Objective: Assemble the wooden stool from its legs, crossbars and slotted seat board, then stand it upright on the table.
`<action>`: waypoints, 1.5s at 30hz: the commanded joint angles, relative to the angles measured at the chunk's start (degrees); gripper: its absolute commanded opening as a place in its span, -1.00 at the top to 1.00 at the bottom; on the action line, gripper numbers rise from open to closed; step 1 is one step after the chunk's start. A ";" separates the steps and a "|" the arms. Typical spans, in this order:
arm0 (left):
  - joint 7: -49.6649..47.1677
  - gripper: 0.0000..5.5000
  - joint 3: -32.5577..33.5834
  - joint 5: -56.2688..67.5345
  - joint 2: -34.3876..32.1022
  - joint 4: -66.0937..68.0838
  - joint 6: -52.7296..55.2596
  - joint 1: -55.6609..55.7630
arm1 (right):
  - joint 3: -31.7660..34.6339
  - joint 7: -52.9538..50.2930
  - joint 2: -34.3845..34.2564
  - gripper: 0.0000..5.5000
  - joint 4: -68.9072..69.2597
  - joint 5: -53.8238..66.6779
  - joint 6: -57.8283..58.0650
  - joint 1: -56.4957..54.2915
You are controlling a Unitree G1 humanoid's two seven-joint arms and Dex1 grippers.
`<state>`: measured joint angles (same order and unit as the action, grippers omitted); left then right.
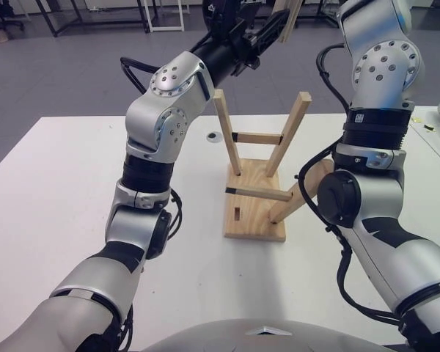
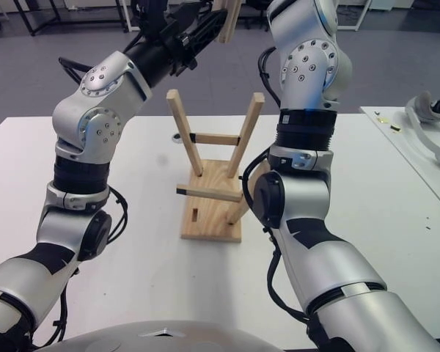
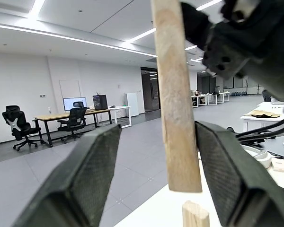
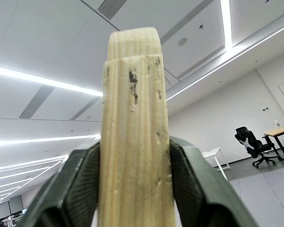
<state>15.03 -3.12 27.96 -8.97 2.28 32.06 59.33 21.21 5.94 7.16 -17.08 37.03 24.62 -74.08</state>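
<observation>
Up high beyond the stool, we've got the right gripper (image 4: 135,161) part open around a loose leg (image 4: 135,118) of pale, layered wood, its long axis near upright with a slight tilt. The left gripper (image 3: 156,137) brackets that same leg, fingers apart, with daylight on one side. Down below, the seat board (image 1: 253,220) lies flat mid-table (image 1: 59,183). Three legs (image 1: 227,132) point up and lean outward, the back two tied by a crossbar, the front one holding another with a free end, and one slot (image 1: 237,213) sits open. We see bare tabletop to its left.
</observation>
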 commanded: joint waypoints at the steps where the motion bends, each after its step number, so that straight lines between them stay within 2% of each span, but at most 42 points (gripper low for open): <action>1: -0.14 -0.02 0.26 -2.23 0.37 -0.93 0.07 -1.08 | -0.21 -0.61 -0.14 0.25 1.81 1.09 1.26 0.69; 7: -1.78 -0.02 5.07 -5.15 -4.30 1.56 -0.44 -2.86 | -1.03 1.91 -0.62 0.25 6.10 5.02 5.65 3.07; 12: -3.12 -0.02 9.77 -7.79 -7.33 6.11 -3.17 -2.54 | -2.08 6.68 2.64 0.25 17.27 17.11 20.04 8.79; 23: -2.87 -0.02 12.16 -8.25 -6.08 7.11 -3.52 -3.21 | -3.33 6.31 6.68 0.25 19.76 19.06 25.29 13.19; 30: -3.54 -0.02 13.09 -8.47 -5.20 6.85 -4.34 -4.30 | -3.23 8.80 6.27 0.25 15.55 19.77 22.69 6.94; 35: -3.76 -0.02 13.66 -8.69 -4.65 6.87 -5.35 -5.21 | -0.53 10.44 6.20 0.25 11.75 22.73 19.77 -1.91; 41: -4.03 -0.02 13.91 -8.41 -4.16 6.08 -5.65 -5.18 | -0.18 11.59 9.17 0.25 10.73 20.86 16.35 -6.00; 45: -4.94 -0.02 17.29 0.77 -0.38 -1.02 0.46 -3.28 | -0.74 13.47 14.32 0.25 11.56 18.70 15.63 -8.93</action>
<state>10.85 12.22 23.71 -11.31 5.24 28.82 54.77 20.18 18.29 18.20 -5.88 56.37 41.19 -78.81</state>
